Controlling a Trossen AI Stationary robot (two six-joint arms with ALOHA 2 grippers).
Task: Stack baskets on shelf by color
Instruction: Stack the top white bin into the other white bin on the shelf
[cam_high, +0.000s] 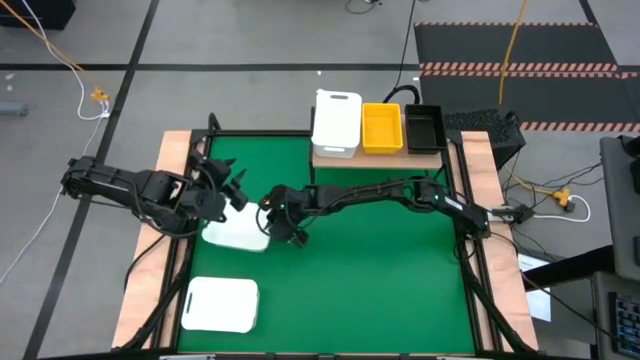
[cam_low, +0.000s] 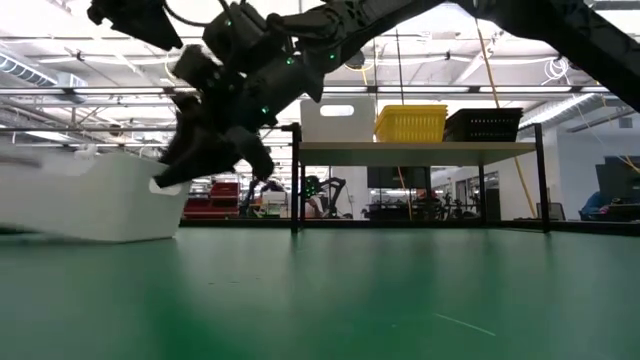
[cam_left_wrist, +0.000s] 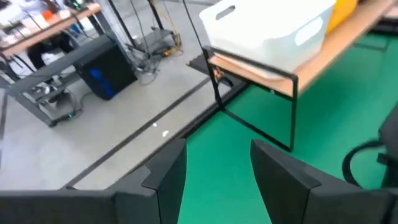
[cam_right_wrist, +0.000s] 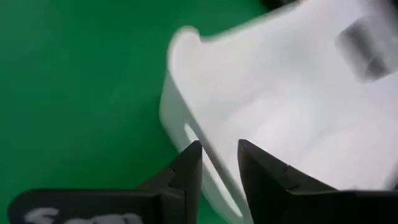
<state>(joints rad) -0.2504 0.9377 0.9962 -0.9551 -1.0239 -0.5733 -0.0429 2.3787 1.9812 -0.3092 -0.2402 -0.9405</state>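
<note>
right gripper (cam_right_wrist: 217, 163) astride white basket (cam_right_wrist: 292, 112) rim

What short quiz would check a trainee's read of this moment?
1. True or false: the shelf holds one white basket, one yellow basket and one black basket.
2. How many white baskets lie on the table?
3. The left tool is: A open, B shut on a basket.
Key: 1 true; 2 two, one mid-table, one nearer the front; 3 A.
</note>
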